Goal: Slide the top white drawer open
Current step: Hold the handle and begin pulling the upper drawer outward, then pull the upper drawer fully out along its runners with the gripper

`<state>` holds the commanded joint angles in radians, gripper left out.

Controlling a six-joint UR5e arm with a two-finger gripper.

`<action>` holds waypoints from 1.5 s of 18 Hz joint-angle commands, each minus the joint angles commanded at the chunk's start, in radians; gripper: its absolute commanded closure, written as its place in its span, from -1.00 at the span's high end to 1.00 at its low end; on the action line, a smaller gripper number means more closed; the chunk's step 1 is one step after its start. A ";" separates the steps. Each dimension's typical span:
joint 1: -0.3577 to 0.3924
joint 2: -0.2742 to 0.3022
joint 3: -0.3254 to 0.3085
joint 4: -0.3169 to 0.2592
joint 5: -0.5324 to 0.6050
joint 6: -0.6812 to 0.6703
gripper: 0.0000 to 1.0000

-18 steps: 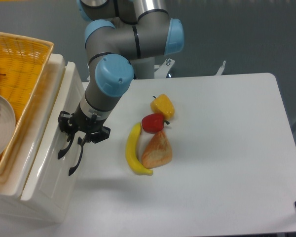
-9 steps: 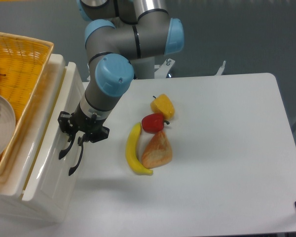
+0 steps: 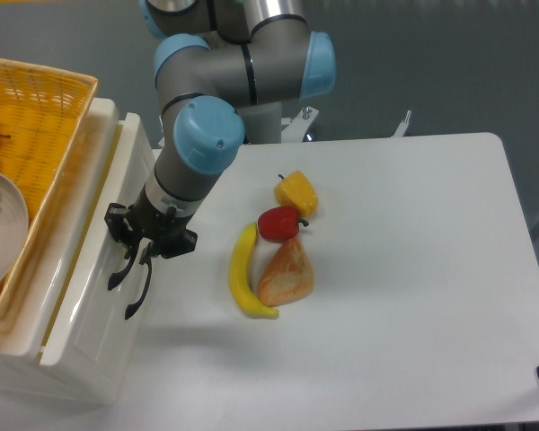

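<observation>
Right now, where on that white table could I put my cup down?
The right half of the table, beyond the croissant and red pepper, is bare, as is the front strip. It is crowded between the banana and the claw at the top white drawer.

One banana, one red pepper, one yellow pepper, one croissant, two black handles.

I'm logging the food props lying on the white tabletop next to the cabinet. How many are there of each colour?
Yellow: 2, the banana and the yellow pepper
Red: 1, the red pepper
Orange-tan: 1, the croissant
Total: 4
</observation>
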<state>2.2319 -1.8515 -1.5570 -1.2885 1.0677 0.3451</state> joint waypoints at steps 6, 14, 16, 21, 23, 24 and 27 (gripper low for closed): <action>0.002 0.000 0.002 0.000 0.002 0.000 -0.65; 0.008 0.000 0.008 0.000 0.002 0.000 -0.72; 0.009 0.000 0.008 0.000 0.003 0.000 -0.72; 0.011 0.000 0.009 0.000 0.005 0.000 -0.72; 0.012 0.000 0.009 0.000 0.008 0.002 -0.72; 0.012 -0.002 0.009 0.000 0.009 0.002 -0.72; 0.028 -0.002 0.008 -0.003 0.012 0.003 -0.72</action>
<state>2.2595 -1.8530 -1.5493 -1.2916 1.0799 0.3482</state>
